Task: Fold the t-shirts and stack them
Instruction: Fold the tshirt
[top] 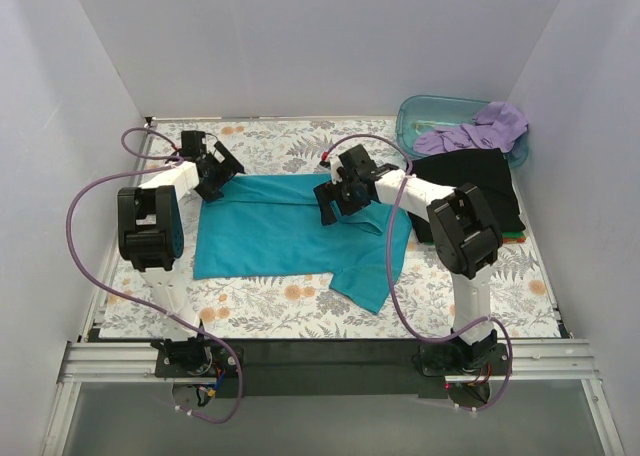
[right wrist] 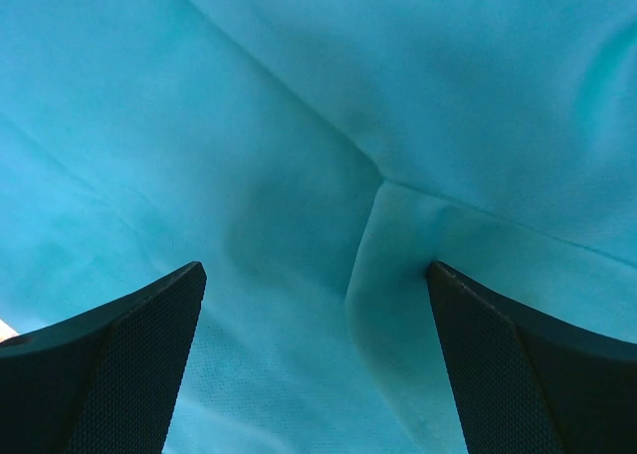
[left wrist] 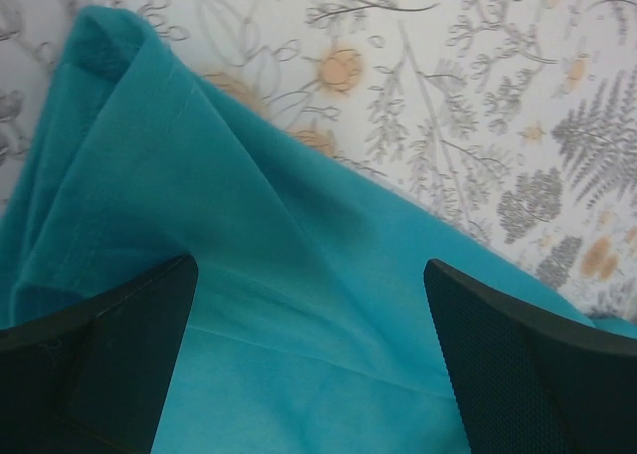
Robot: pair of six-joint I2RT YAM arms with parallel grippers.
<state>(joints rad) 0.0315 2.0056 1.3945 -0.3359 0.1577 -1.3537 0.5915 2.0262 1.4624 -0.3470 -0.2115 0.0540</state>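
Observation:
The teal-blue t-shirt (top: 285,234) lies spread on the flowered table, one sleeve sticking out at the front right. My left gripper (top: 213,181) is open over its far left corner; in the left wrist view the cloth (left wrist: 279,305) lies between the spread fingers. My right gripper (top: 335,204) is open over the shirt's far right edge; the right wrist view shows teal cloth (right wrist: 299,225) with a folded hem between the fingers. The black t-shirt (top: 470,191) lies folded at the right. The lavender-purple t-shirt (top: 485,128) hangs over the tub.
A translucent blue-green plastic tub (top: 425,116) stands at the far right corner. White walls close in the table on three sides. Purple cables loop from both arms. A black strip runs along the table's near edge (top: 320,354).

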